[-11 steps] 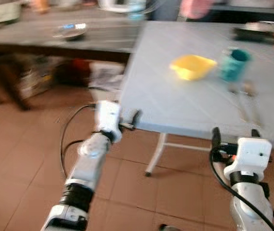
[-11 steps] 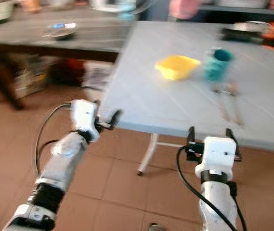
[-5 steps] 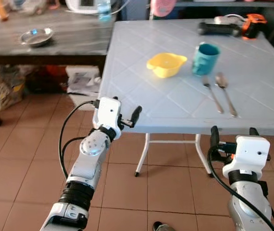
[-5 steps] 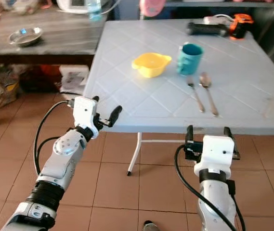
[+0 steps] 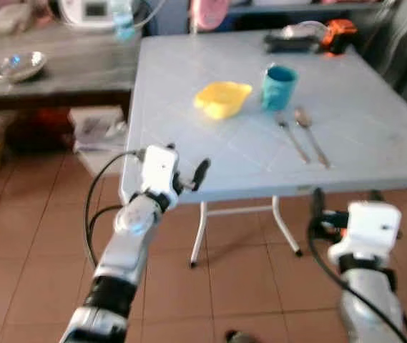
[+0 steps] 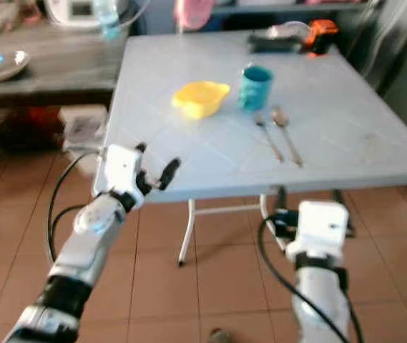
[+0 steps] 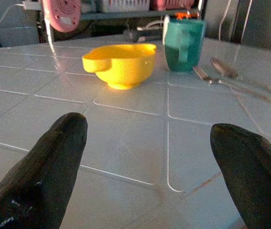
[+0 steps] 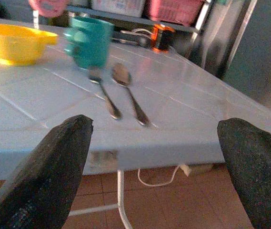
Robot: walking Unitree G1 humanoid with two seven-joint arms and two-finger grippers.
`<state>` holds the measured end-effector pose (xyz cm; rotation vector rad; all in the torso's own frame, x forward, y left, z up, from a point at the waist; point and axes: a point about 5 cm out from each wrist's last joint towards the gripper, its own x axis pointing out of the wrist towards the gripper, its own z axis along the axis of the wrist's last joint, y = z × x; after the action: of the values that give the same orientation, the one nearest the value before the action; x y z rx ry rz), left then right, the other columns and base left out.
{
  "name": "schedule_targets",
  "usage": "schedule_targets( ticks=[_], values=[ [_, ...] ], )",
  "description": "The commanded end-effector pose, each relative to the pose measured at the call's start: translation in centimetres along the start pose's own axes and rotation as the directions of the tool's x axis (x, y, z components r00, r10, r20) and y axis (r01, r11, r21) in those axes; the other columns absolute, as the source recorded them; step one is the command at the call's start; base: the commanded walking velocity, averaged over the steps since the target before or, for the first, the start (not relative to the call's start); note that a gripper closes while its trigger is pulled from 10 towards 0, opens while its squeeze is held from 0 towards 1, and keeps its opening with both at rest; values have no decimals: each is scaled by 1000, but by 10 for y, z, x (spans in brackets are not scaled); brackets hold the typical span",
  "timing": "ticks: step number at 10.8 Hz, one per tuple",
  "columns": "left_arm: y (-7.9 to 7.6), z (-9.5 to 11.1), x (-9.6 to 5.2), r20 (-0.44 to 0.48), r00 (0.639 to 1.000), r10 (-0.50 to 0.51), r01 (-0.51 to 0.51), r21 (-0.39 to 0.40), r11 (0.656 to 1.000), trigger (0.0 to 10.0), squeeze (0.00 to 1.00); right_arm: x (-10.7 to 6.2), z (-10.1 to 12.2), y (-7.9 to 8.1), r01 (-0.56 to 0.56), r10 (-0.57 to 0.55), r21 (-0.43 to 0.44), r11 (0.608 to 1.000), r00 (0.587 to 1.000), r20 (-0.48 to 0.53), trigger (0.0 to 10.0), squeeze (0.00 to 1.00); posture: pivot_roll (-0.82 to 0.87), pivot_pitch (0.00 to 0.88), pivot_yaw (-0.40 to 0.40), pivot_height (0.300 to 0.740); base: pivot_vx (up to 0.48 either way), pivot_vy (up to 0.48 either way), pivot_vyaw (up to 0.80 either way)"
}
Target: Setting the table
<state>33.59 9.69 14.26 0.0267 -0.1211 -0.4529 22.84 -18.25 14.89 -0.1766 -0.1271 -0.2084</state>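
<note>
I see a yellow bowl (image 5: 222,98) and a teal cup (image 5: 279,86) side by side on the table (image 5: 189,143), a fork (image 5: 291,137) and spoon (image 5: 311,134) near them, while my left gripper (image 7: 149,152) and right gripper (image 8: 154,143) hover wide open at the table's near edge.

Dark grey wooden side table (image 5: 67,68) seen at left; shallow metal dish (image 5: 18,66) placed on it. Orange-and-black tool (image 6: 321,33) lying at far edge. Reddish-brown tiled floor (image 5: 31,236) below.
</note>
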Motion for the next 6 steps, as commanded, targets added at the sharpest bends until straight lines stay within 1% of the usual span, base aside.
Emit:
schedule_targets(
  ticks=[1,3,5,6],
  values=[
    [-8,4,3,11,1000,-27,27,-5,1000,10000,0,-2,0,-6,17,-17,-15,1000,1000,-2,10000,0,-86,121,48,740,0,0,-788],
    [-7,5,2,12,1000,-23,23,2,1000,10000,0,-3,1,-10,24,-25,-20,999,1000,-1,10000,0,-89,125,49,740,0,0,-788],
    [-2,6,1,15,1000,9,-9,19,1000,10000,0,-4,2,-7,15,-14,-25,1000,1000,8,10000,0,-89,126,47,740,0,0,0],
    [-4,6,2,16,1000,0,0,14,1000,10000,0,-4,3,-6,-2,3,-37,999,1000,19,10000,0,-89,125,47,740,0,0,0]
  ],
)
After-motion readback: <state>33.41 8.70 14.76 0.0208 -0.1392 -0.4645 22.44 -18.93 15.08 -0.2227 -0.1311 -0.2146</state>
